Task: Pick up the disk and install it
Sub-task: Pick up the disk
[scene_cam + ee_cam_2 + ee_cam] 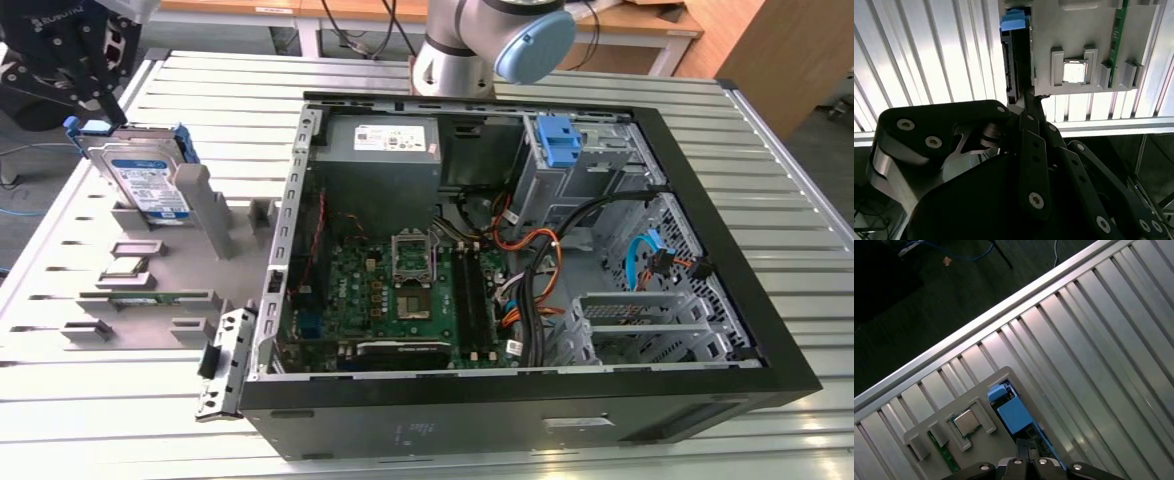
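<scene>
Worktop (787, 200) of ribbed metal under open computer case (467, 425), with grey rack (194, 210) at the exterior view's left. Disk (140, 180), blue-framed, upright on edge in that rack. Gripper (1028, 99) just at disk's upper end; grip state impossible to tell.

Disk (140, 180) of silver-grey metal and blue plastic, ribbed shiny metal table (787, 190), matt black pincer (96, 112)
</scene>
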Available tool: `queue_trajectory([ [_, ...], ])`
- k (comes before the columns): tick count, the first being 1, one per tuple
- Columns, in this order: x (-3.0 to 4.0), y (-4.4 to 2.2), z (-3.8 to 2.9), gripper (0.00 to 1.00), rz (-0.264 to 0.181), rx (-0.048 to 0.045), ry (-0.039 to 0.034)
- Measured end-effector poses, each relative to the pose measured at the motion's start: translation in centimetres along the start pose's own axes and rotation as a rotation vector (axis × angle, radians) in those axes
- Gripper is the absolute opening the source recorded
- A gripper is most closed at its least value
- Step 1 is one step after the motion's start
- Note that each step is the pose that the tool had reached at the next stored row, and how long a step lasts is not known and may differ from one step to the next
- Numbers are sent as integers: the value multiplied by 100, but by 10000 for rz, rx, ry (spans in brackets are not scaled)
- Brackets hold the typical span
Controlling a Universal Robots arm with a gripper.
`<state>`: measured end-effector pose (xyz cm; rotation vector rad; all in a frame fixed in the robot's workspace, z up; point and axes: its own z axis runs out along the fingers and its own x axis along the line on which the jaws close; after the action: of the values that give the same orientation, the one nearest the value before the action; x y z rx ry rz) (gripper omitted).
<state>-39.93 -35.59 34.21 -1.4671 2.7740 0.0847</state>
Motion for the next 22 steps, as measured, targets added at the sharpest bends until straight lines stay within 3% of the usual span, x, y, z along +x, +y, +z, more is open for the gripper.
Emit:
queue_trajectory([
  [5,0,0,1,11,-454,-12,21],
  [22,0,0,6,11,-646,-18,30],
])
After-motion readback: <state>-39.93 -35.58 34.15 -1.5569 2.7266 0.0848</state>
